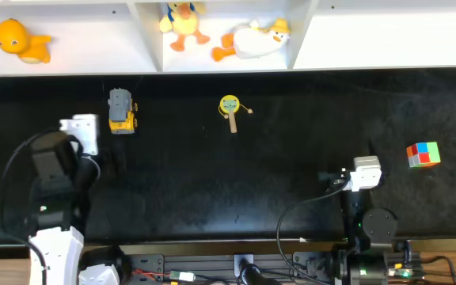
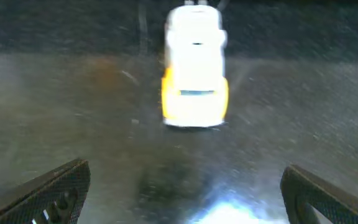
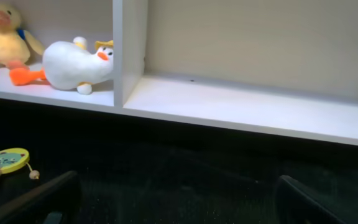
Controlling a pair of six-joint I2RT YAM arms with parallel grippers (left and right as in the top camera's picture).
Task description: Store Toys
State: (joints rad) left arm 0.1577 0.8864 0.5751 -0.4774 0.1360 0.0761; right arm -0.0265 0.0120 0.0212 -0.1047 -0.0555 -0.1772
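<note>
You see the left gripper [image 2: 185,190] with its two fingers [image 2: 55,186] spread wide apart above the dark bench mat [image 2: 316,112]. Ahead of it, clear of both fingers, a yellow-and-grey toy truck [image 2: 194,93] stands upright on the mat, one end facing the gripper.

— The top view?
— The black mat [image 1: 212,174] and white shelf [image 1: 331,47] are seen from overhead.
— The wrists?
— The toy truck [image 2: 194,68] is viewed low and close from the left; the shelf is faced from the right, its white plush duck [image 3: 76,65] shared overhead.
</note>
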